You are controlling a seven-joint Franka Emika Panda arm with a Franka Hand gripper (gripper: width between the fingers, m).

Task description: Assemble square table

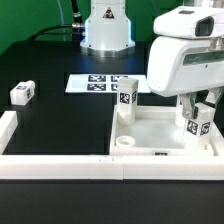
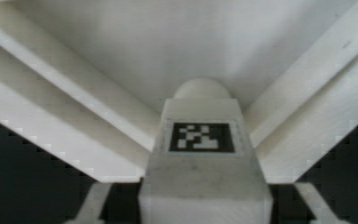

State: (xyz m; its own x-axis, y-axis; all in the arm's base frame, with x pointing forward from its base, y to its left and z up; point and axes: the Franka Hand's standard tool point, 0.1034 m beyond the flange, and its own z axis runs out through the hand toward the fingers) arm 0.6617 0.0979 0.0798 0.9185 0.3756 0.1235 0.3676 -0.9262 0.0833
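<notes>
The white square tabletop point(image 1: 160, 132) lies tray-side up at the exterior view's right, with a round socket point(image 1: 124, 145) at its near left corner. One white tagged leg point(image 1: 127, 94) stands upright at its far left corner. My gripper point(image 1: 198, 112) is shut on a second tagged leg point(image 1: 197, 124), held upright at the tabletop's right side. In the wrist view this leg point(image 2: 202, 130) fills the space between my gripper's point(image 2: 202, 205) fingers, its tag facing the camera, above the tabletop's inner walls point(image 2: 87, 70). A third leg point(image 1: 22, 93) lies on the black table at the left.
The marker board point(image 1: 92, 83) lies flat behind the tabletop. Long white border walls point(image 1: 55, 166) run along the front and left edges of the black table. The robot's base point(image 1: 106, 28) stands at the back.
</notes>
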